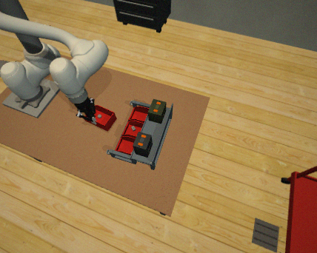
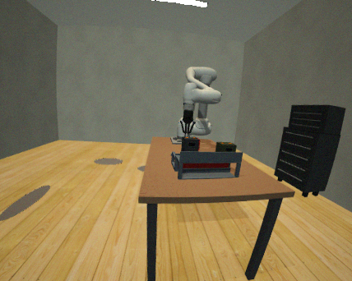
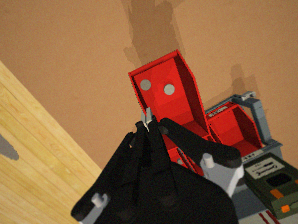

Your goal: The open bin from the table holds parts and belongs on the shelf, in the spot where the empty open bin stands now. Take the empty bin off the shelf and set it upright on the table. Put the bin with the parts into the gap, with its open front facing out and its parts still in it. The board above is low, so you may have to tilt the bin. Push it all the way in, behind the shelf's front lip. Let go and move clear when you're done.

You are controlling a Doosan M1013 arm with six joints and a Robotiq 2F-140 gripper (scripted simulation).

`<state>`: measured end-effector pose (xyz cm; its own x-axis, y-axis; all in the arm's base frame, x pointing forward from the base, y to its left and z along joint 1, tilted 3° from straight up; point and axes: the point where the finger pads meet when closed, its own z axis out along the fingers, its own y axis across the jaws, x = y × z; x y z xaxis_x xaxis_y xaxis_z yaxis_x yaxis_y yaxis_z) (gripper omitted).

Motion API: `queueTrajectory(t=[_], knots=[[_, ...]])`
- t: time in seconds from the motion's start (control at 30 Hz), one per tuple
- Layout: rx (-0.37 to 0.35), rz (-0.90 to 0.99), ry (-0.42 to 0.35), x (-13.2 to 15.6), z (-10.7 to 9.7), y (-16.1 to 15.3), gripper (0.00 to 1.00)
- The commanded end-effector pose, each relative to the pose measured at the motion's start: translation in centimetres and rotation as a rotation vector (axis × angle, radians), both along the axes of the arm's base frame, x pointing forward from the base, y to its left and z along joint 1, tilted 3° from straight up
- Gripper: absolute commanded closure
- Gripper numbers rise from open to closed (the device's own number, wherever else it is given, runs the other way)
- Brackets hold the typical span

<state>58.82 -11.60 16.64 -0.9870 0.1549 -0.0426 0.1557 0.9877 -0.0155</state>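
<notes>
At 9 o'clock on the low slate-gray shelf [image 1: 157, 127] [image 2: 210, 157] [image 3: 261, 120], as the top view shows it, the red open bin [image 1: 109, 120] [image 3: 183, 108] is held upright over the brown table [image 1: 156, 185] [image 2: 215, 190] [image 3: 65, 55], apart from the shelf. The wrist view shows 2 round gray parts [image 3: 169, 89] lying inside it.

The Robotiq 2F-140 gripper [image 1: 93, 120] [image 2: 187, 135] [image 3: 148, 114] reaches down to the bin's 8 o'clock side in the top view. Its 2 fingers are drawn together, clamped on the bin's thin side wall.

The shelf holds 3 red bins in a row beneath its board: 1 toward 12 o'clock [image 1: 139, 114] [image 3: 235, 131], 1 in the middle [image 1: 128, 130] and 1 toward 7 o'clock [image 1: 125, 145]. A small gray part [image 1: 133, 128] shows in the middle bin. On top sit 2 cases, an olive-green case [image 1: 158, 111] [image 2: 226, 146] [image 3: 275, 182] toward 1 o'clock and a dark gray case [image 1: 142, 144] [image 2: 190, 144] toward 6 o'clock.

The white arm's base plate [image 1: 35, 112] lies on the table at 10 o'clock from the bin. A black drawer cabinet [image 1: 143, 12] [image 2: 309, 152] stands beyond the table, toward 12 o'clock in the top view.
</notes>
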Motion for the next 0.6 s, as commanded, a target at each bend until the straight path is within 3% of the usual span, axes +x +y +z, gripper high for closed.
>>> queueTrajectory(t=[0.0, 0.57], knots=[[0.004, -0.002, -0.003, 0.1, 0.3, 0.0, 0.9], [-0.002, 0.145, 0.0, 1.7, 0.4, -0.9, 0.9]])
